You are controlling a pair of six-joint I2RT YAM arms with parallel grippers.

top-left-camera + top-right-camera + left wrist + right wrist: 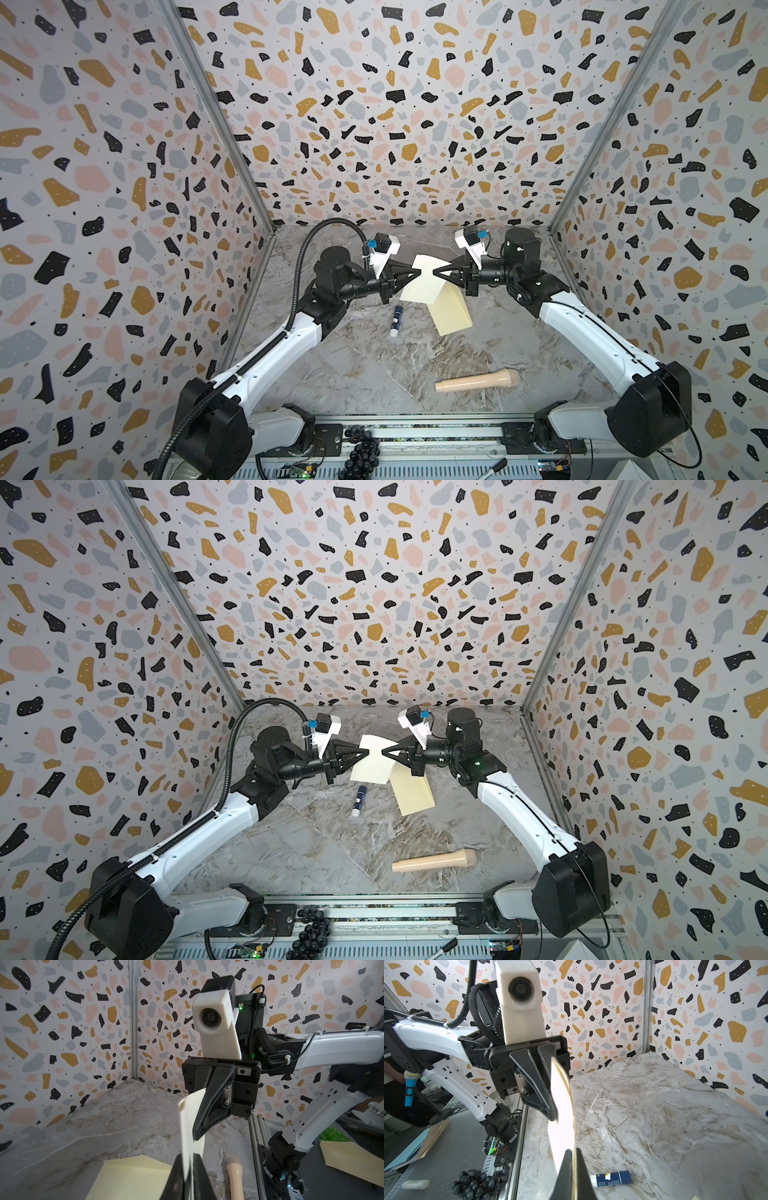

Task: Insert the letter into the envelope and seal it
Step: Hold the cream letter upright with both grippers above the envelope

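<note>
Letter (422,284) first: the sheet hangs in the air over the far middle of the counter (353,374), pinched from both sides at once. The left pincer (417,272) is clamped on it from the left and the right pincer (434,272) from the right, their tips nearly meeting across the paper. Each wrist view shows the sheet running into that arm's closed fingers. The paper bows between the grips. In the right wrist view a tan edge runs beside the white face, so it may be doubled over, though I cannot tell for sure.

Just below it the envelope (451,316) lies flat on the counter. It slants from the far middle toward the front edge, and its far end is hidden under the letter. Whether its flap stands open I cannot tell. A glue stick (396,321) lies to its left, near the centre. A peach microphone-shaped piece (478,381) lies well apart, toward the front edge.

As I read it, the step in hand is readying the letter in mid-air, with a two-sided hold for a fold or a hand-over. Nothing is in the envelope yet. Next, one pincer should let go to manage the envelope's mouth while the other lowers an edge of the sheet in line with it. Thin paper will likely flop once one side is free, so the remaining grip wants to sit close to the leading edge.
</note>
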